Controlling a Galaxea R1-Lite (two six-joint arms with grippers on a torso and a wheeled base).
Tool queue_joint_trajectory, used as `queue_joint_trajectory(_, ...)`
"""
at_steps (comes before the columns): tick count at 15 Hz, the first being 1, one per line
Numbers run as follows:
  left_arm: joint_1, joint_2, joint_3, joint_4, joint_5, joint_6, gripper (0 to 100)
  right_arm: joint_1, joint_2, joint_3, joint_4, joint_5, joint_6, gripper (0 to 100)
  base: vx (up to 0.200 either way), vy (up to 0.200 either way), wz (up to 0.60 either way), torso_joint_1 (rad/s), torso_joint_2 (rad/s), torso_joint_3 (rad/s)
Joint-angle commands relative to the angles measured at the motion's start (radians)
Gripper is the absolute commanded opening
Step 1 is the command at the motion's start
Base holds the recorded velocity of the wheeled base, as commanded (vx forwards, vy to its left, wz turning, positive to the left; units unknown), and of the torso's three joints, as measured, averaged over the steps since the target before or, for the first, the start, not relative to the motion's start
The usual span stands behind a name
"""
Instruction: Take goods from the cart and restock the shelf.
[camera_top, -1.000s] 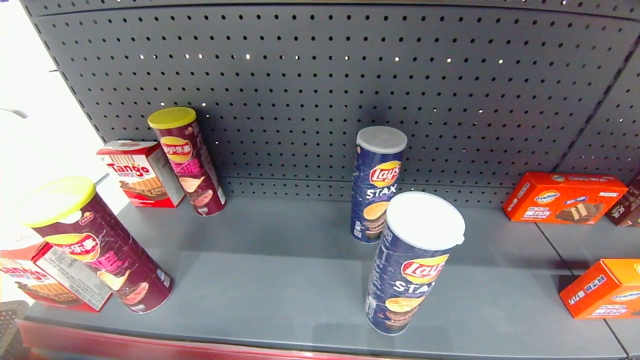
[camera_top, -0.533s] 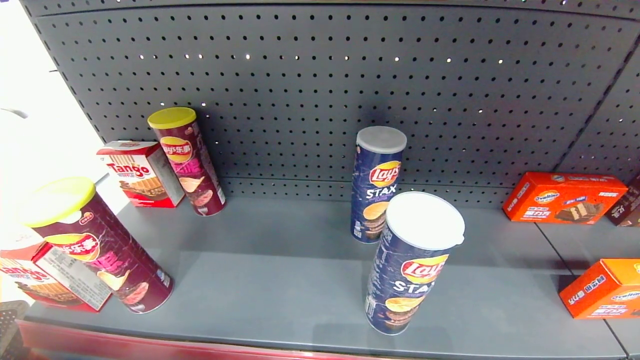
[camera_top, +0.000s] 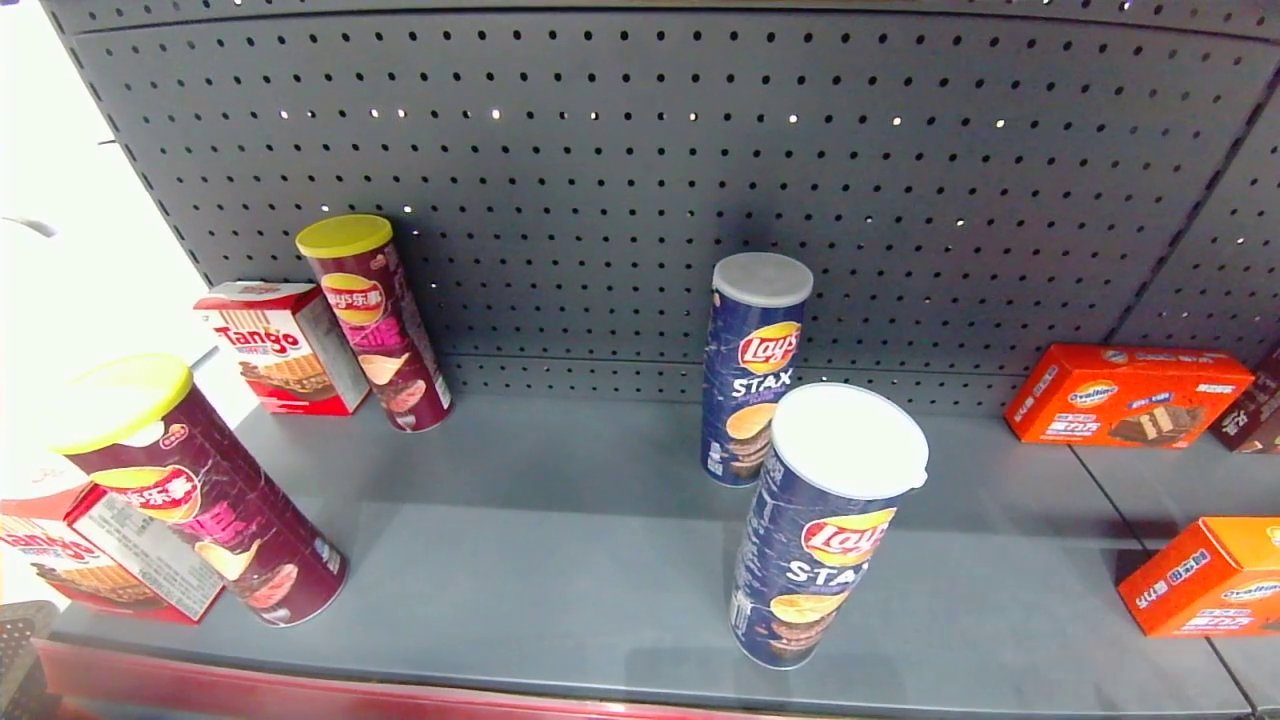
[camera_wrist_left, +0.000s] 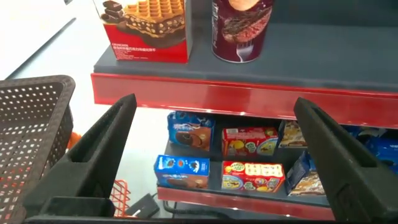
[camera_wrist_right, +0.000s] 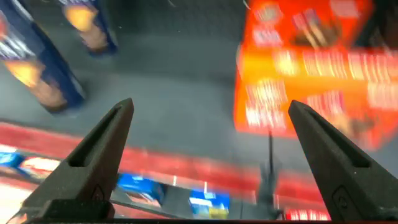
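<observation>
On the grey shelf (camera_top: 560, 560) two blue chip cans stand upright: one near the front (camera_top: 815, 530), one behind it (camera_top: 752, 365). Two maroon cans with yellow lids stand at the left, one at the front (camera_top: 200, 500) and one at the back (camera_top: 375, 320). My left gripper (camera_wrist_left: 214, 106) is open and empty, below the shelf's red front edge (camera_wrist_left: 249, 96), beside the black mesh cart basket (camera_wrist_left: 31, 137). My right gripper (camera_wrist_right: 211, 104) is open and empty, in front of the shelf between a blue can (camera_wrist_right: 37, 74) and an orange box (camera_wrist_right: 305, 74).
Red wafer boxes sit at the left, one at the back (camera_top: 280, 345) and one at the front (camera_top: 90, 565). Orange boxes lie at the right, at the back (camera_top: 1125, 395) and at the front (camera_top: 1205, 575). A lower shelf holds cookie packs (camera_wrist_left: 186, 171). A perforated grey panel (camera_top: 640, 180) backs the shelf.
</observation>
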Motion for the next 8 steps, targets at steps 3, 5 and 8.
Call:
queue_joint_trajectory(3,0.0,0.005,0.001,0.0,0.001,-0.009,100,0.243,0.602,-0.203,-0.139,0.065,-0.097,100,0.0,0.0,0.0,0.0,0.0,0.0)
queue_joint_trajectory(5,0.001,0.005,0.001,-0.002,0.001,-0.012,100,0.292,0.677,-0.24,-0.144,0.064,-0.097,100,0.0,0.0,0.0,0.0,0.0,0.0)
queue_joint_trajectory(8,0.001,0.005,0.001,-0.002,0.001,-0.012,100,0.318,0.783,-0.241,-0.19,0.054,-0.096,100,0.0,0.0,0.0,0.0,0.0,0.0)
